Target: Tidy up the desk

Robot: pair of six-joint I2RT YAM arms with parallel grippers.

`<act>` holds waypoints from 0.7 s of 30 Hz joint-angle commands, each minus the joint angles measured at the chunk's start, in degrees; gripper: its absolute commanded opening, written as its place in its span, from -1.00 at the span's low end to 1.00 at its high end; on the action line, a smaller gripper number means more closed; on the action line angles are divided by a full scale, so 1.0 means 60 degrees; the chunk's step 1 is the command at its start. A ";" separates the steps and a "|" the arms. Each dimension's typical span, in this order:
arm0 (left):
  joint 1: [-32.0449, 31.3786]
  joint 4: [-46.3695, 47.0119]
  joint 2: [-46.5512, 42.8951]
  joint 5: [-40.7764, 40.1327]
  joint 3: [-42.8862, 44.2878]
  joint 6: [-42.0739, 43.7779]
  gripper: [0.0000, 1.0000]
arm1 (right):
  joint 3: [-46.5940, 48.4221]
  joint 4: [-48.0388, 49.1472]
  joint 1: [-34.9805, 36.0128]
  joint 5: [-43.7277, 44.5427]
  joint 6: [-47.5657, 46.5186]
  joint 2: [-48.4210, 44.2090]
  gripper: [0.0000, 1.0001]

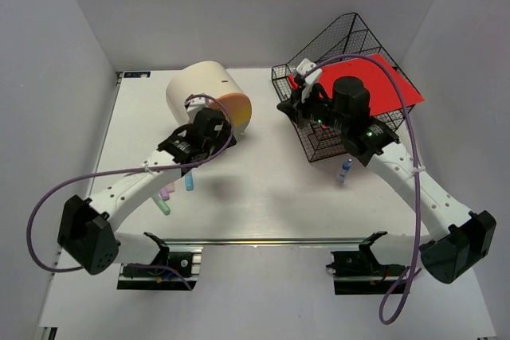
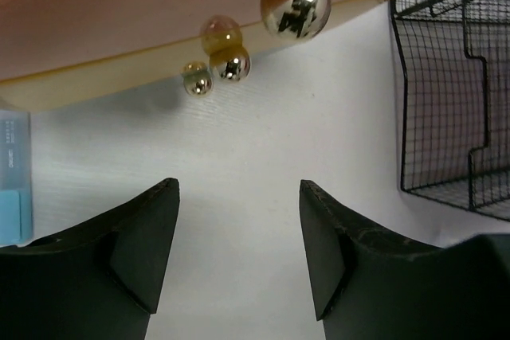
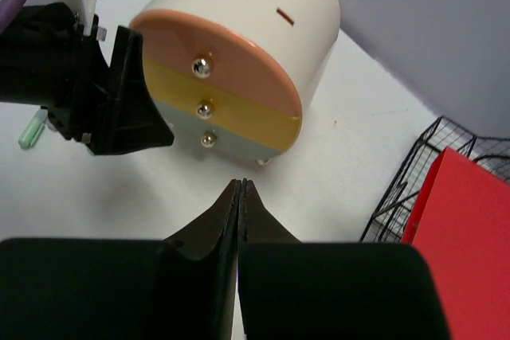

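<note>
Right wrist view: left gripper (image 2: 239, 193) spread and empty, close to the drawer box (image 2: 119, 21); right gripper (image 3: 240, 187) pressed together, farther off.

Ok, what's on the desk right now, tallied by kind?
Drawer box: 1
Wire rack: 1
Red folder: 1
Markers or pens: 4
Bottle: 1
Total: 8
</note>
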 commanded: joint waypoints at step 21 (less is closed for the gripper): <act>-0.1462 -0.0825 0.3318 -0.5542 0.2614 -0.1262 0.15 | -0.1176 0.1174 -0.0546 -0.0874 0.0286 -0.1111 -1.00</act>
